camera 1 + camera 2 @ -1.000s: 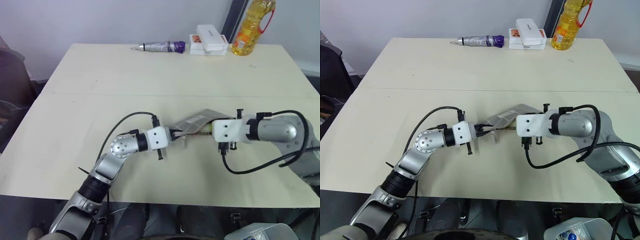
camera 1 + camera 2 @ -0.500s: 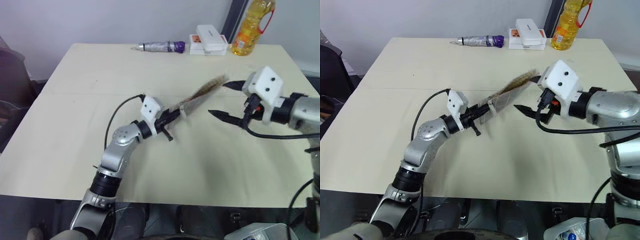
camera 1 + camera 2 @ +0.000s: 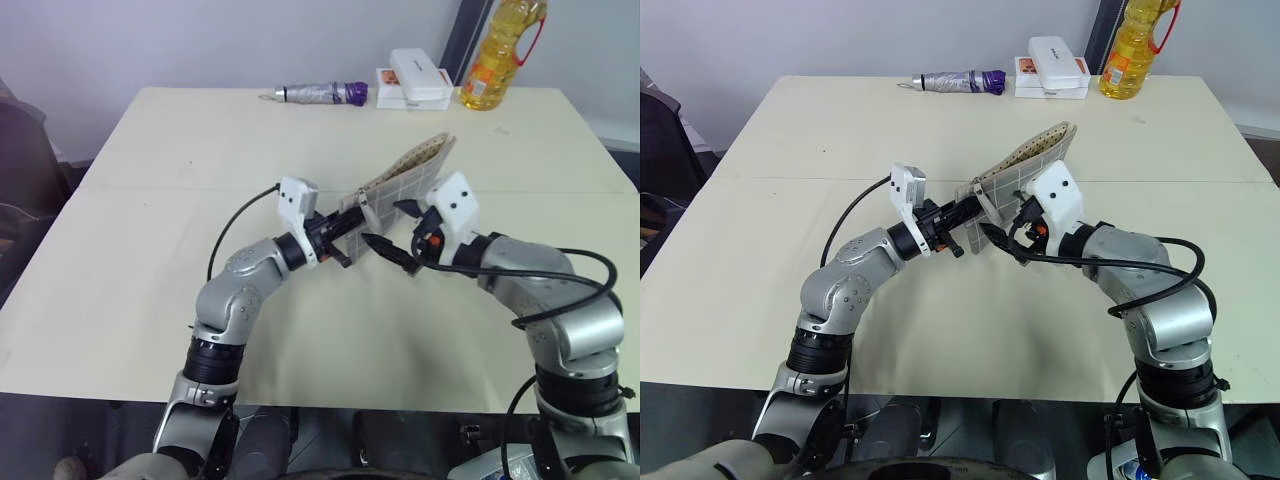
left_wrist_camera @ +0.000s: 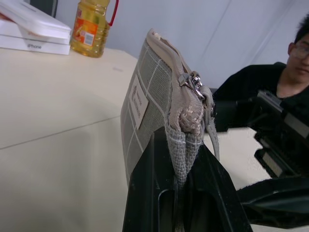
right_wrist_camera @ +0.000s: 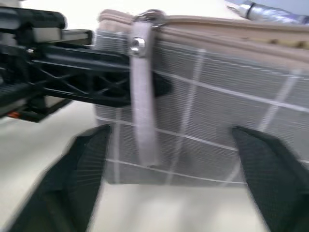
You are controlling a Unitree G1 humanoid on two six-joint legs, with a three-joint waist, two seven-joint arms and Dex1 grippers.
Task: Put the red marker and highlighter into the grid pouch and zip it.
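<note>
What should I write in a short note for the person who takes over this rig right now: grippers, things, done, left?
Left gripper: shut on one end of the grid pouch, holding it tilted up above the table.
Right gripper: open, fingers on either side of the pale zipper pull, not gripping it.
Red marker and highlighter: not visible on the table, so probably inside the pouch; I cannot confirm.
Done: pouch lifted.
Left: grasp the pull and zip it shut.
</note>
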